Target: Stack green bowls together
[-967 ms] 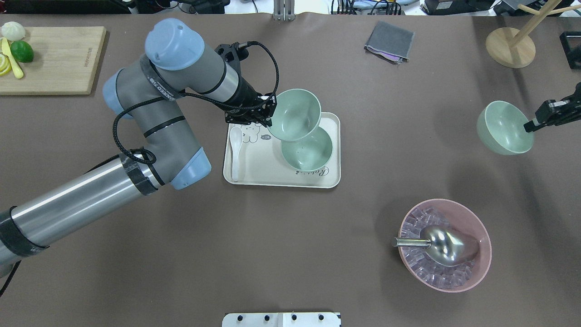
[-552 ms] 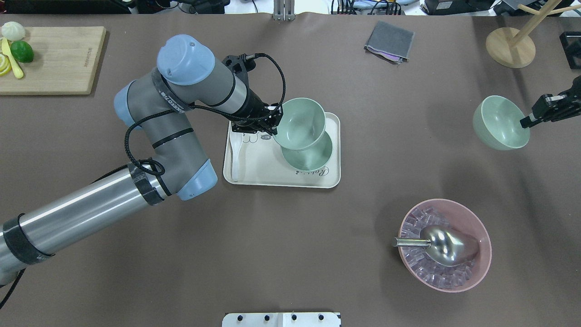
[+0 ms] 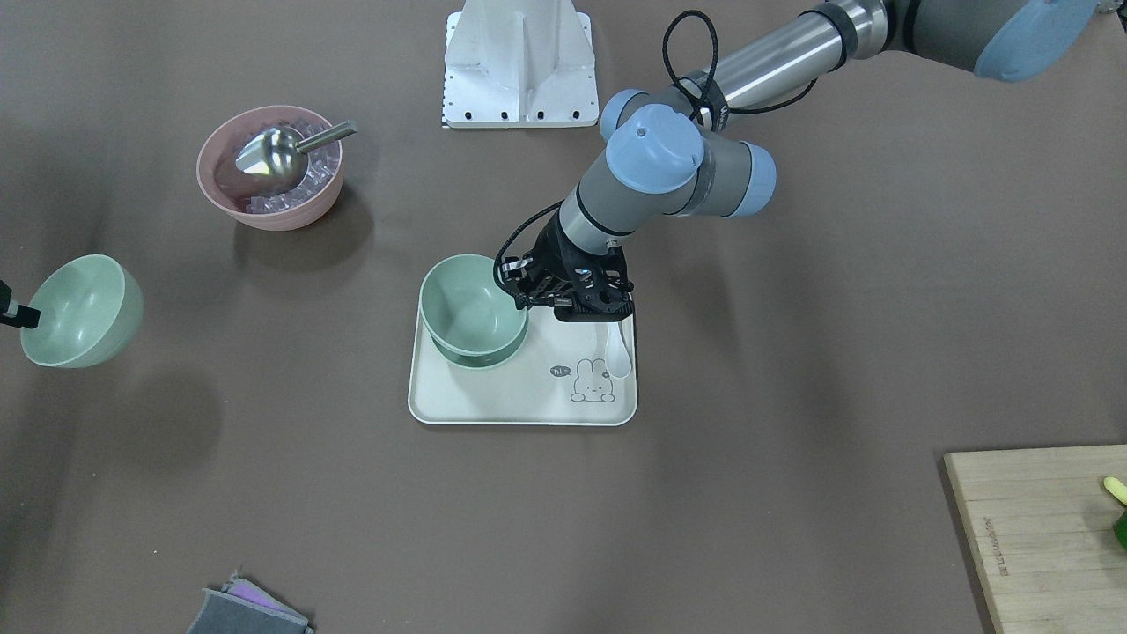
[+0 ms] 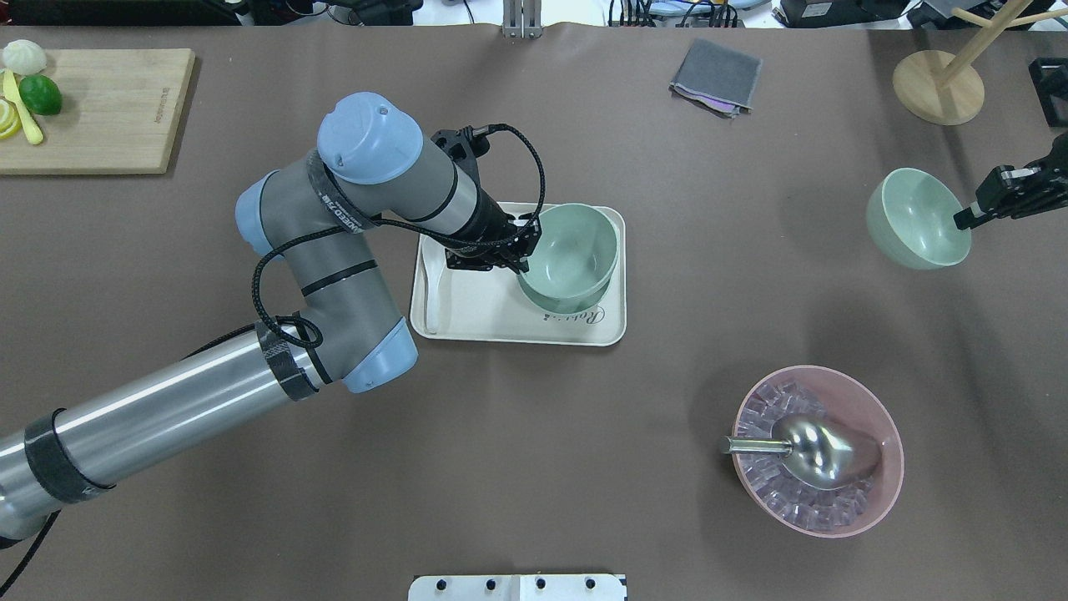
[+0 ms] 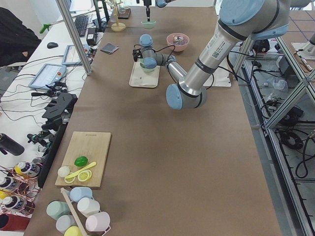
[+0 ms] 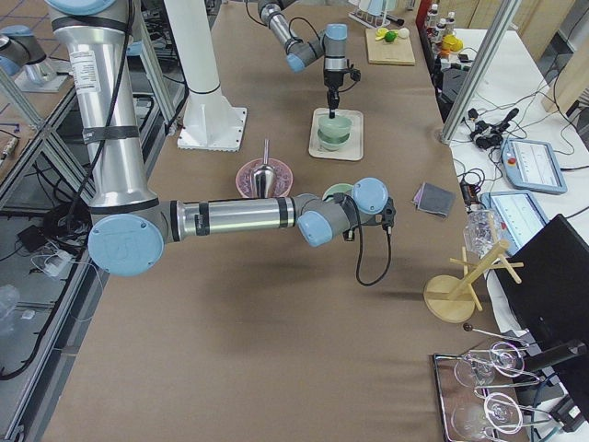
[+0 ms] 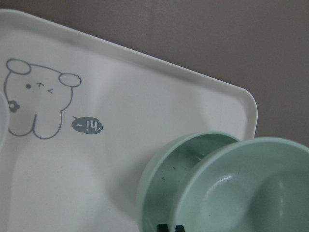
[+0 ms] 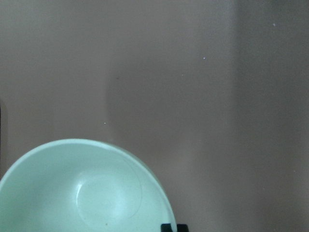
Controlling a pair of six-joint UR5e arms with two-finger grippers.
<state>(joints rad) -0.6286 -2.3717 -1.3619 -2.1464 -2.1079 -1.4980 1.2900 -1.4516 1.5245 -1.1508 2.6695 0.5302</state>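
I am watching the left gripper [image 4: 521, 257] pinching the rim of the upper green bowl [image 4: 571, 246], holding it over the right half of the tray [image 4: 501, 321]. The lower green bowl [image 3: 482, 360] is sitting on the tray just beneath it, slightly offset; I cannot tell whether the two are touching. Well to the right of the tray, the right gripper [image 4: 965, 220] is gripping the third green bowl [image 4: 911, 219] by its rim, tilted and clear of the table [image 4: 667, 467]. A white spoon [image 4: 429, 292] is lying along the tray's left edge.
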